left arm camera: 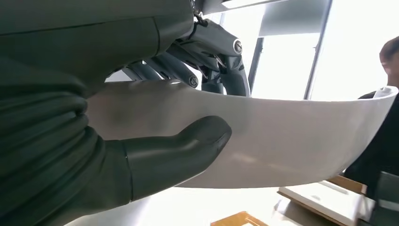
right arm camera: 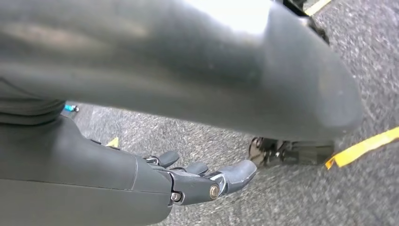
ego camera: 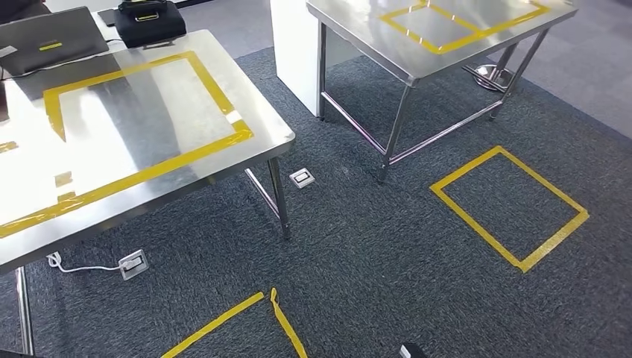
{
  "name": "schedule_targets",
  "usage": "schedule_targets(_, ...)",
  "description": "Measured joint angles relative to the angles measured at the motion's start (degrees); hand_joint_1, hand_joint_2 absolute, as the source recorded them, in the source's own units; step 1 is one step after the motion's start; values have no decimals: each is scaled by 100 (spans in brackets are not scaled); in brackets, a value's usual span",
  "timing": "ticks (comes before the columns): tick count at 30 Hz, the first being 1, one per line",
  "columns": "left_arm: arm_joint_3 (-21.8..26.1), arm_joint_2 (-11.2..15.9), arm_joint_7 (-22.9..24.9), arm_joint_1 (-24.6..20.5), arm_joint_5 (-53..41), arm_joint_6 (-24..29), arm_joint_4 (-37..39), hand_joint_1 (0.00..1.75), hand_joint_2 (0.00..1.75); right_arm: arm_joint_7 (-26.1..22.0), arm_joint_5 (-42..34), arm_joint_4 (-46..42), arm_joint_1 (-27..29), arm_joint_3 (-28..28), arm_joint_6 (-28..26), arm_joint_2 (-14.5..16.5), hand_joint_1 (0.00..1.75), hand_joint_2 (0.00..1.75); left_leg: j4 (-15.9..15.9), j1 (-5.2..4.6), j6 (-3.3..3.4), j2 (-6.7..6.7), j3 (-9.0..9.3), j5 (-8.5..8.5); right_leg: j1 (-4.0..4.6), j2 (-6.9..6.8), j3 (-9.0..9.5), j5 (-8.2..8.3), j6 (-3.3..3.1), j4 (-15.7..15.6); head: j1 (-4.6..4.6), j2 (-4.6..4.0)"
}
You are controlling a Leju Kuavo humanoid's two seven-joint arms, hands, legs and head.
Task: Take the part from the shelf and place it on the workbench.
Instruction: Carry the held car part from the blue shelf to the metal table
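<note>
One white curved part [left arm camera: 291,141], smooth and sheet-like, was held in the left hand [left arm camera: 155,108]: thick thumb [left arm camera: 188,146] pressed on its near face, darker fingers [left arm camera: 207,52] hooked over its upper edge, the far end of the part reaching well beyond the fingertips. Past that far end, a person in dark clothing [left arm camera: 381,141] stood near, before bright windows with dark frames [left arm camera: 317,52]; a pale tray with a wooden rim [left arm camera: 324,197] lay beyond the part's lower edge.

Right hand [right arm camera: 202,181]: held nothing, fingers lightly curled and apart, hanging above dark grey carpet [right arm camera: 371,70]. Just beyond its fingertips, a strip of yellow tape [right arm camera: 362,148] and a dark, blurred piece of hardware, kind not determinable.

Surfaces, head view: two stainless steel tables. Nearer workbench [ego camera: 253,119], bearing a yellow taped rectangle [ego camera: 216,89], an open laptop [ego camera: 52,41] and a black case [ego camera: 149,22] at its far edge. Second table [ego camera: 417,63], likewise taped in yellow, standing apart across the carpet beside a white column [ego camera: 294,45].

Floor: grey carpet with a taped yellow square [ego camera: 510,209], a further taped corner [ego camera: 246,321], two floor sockets [ego camera: 302,177] [ego camera: 133,263], one with a white cable.
</note>
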Motion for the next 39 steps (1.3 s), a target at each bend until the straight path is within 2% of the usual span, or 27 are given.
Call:
schedule_targets(1, -11, -11, 14, -66, 1, 14, 95, 175, 175, 2, 7, 0, 5, 0, -2, 1, 0, 0, 0, 0, 18, -55, -10, 4, -9, 123, -184, -176, 15, 369, 9, 0)
schedule_targets(2, -21, -24, 20, -109, 2, 29, 186, 175, 175, 4, 16, 0, 10, 0, -7, 1, 0, 0, 1, -5, 30, -113, -19, 8, -12, 175, -381, -322, 19, 748, 17, 0)
schedule_targets(3, -30, -32, 28, -132, 4, 44, 274, 175, 175, 6, 26, 0, 15, 0, -11, 0, 0, 0, 2, -11, 33, -176, -24, 10, -10, 193, -531, -384, 15, 1017, 20, 0)
schedule_targets(4, -31, -36, 33, -142, 7, 57, 347, 175, 175, 5, 32, 0, 19, 0, -16, -1, 0, 0, 3, -16, 34, -231, -27, 13, -7, 202, -592, -336, 2, 1093, 22, 0)
schedule_targets(5, -31, -36, 36, -148, 9, 70, 405, 175, 175, 4, 28, 0, 21, 0, -22, -1, 0, 0, 6, -20, 32, -280, -27, 15, -2, 212, -539, -183, -21, 941, 23, 0)
schedule_targets(7, -32, -36, 25, -171, 11, 98, 486, 175, 175, 1, -10, 0, 13, -3, -51, -1, 0, 0, 12, -19, 17, -365, -26, 24, 14, 282, -204, 217, -90, 185, 31, -1)
schedule_targets(9, -32, -32, -2, -200, 13, 120, 560, 175, 175, -5, -53, 0, -5, -16, -80, -3, 0, 0, 11, -23, -32, -448, -34, 42, 33, 335, 46, 414, -133, -381, 37, -1)
schedule_targets(12, -32, -17, -24, -208, 10, 143, 652, 175, 175, -11, -74, 0, -22, -48, -80, -2, 0, 0, -32, -6, -148, -498, -47, 82, 43, 299, 89, 464, -188, -516, 38, -1)
schedule_targets(14, -33, 0, -25, -220, -25, 161, 697, 175, 175, -13, -78, 0, -26, -71, -78, 3, 0, 0, 93, -7, -195, -344, -118, -12, 26, 263, 113, 529, -264, -594, 20, 0)
schedule_targets(16, -39, -3, -25, -255, -92, 192, 735, 175, 175, -15, -76, 0, -20, -90, -77, 4, 0, 0, 645, -10, -230, -136, -361, -336, 20, 231, 119, 566, -307, -636, -12, 0)
schedule_targets(18, -57, -30, -38, -266, -163, 213, 772, 175, 175, -15, -66, 0, -11, -94, -75, 4, 0, 0, 1334, 3, -272, -76, -651, -637, 21, 199, 107, 568, -314, -631, -25, 0)
schedule_targets(19, -66, -47, -51, -262, -190, 215, 792, 175, 175, -15, -57, 0, -8, -94, -73, 4, 0, 0, 1477, 11, -288, -68, -699, -655, 18, 181, 103, 567, -312, -626, -26, 0)
schedule_targets(20, -73, -61, -68, -260, -209, 215, 808, 175, 175, -16, -44, 0, -8, -95, -72, 4, 0, 0, 1386, 19, -299, -58, -631, -564, 13, 165, 101, 562, -304, -616, -26, 0)
schedule_targets(22, -76, -80, -110, -277, -220, 215, 824, 175, 175, -19, -21, 0, -9, -96, -70, 5, 0, 0, 697, 34, -314, -6, -239, -258, 0, 139, 95, 535, -262, -572, -26, 0)
schedule_targets(24, -80, -97, -146, -320, -220, 216, 830, 175, 175, -32, -8, 0, -14, -96, -69, 0, 0, 0, 124, 17, -266, 27, 78, -118, 12, 122, 69, 499, -193, -511, -27, 0)
schedule_targets(25, -84, -107, -155, -335, -220, 217, 834, 175, 175, -40, -4, 0, -14, -96, -69, -3, 0, 0, 24, 7, -224, 25, 127, -125, 22, 114, 57, 494, -159, -502, -25, -1)
schedule_targets(26, -91, -121, -161, -346, -220, 219, 841, 175, 175, -49, -3, 0, -14, -96, -69, -10, 0, 0, 11, -1, -179, 6, 129, -116, 37, 109, 49, 491, -162, -503, -21, -1)
schedule_targets(29, -114, -168, -175, -350, -216, 225, 872, 175, 175, -77, -4, 0, -13, -96, -69, -25, 0, 0, -3, 5, -125, -22, 115, -90, 63, 102, 51, 514, -307, -529, -6, 0)
schedule_targets(30, -118, -184, -181, -351, -214, 230, 883, 175, 175, -84, -5, 0, -15, -96, -69, -25, 0, 0, -3, 1, -115, -28, 115, -89, 64, 102, 56, 525, -334, -539, -3, -1)
schedule_targets(31, -119, -199, -190, -351, -211, 239, 893, 175, 175, -83, -7, 0, -17, -96, -71, -25, 0, 0, -3, -4, -103, -30, 115, -90, 63, 102, 65, 530, -332, -552, -2, -1)
schedule_targets(35, -119, -236, -233, -344, -193, 266, 916, 175, 175, -47, -10, 0, -13, -96, -74, -25, 0, 0, -1, -16, -66, -26, 110, -90, 54, 103, 82, 562, -252, -597, -2, -1)
schedule_targets(39, -119, -248, -269, -344, -181, 267, 918, 175, 175, -21, -14, 0, -10, -96, -72, -23, 0, 0, 9, -42, -39, -22, 99, -94, 20, 100, 88, 581, -75, -627, -3, -1)
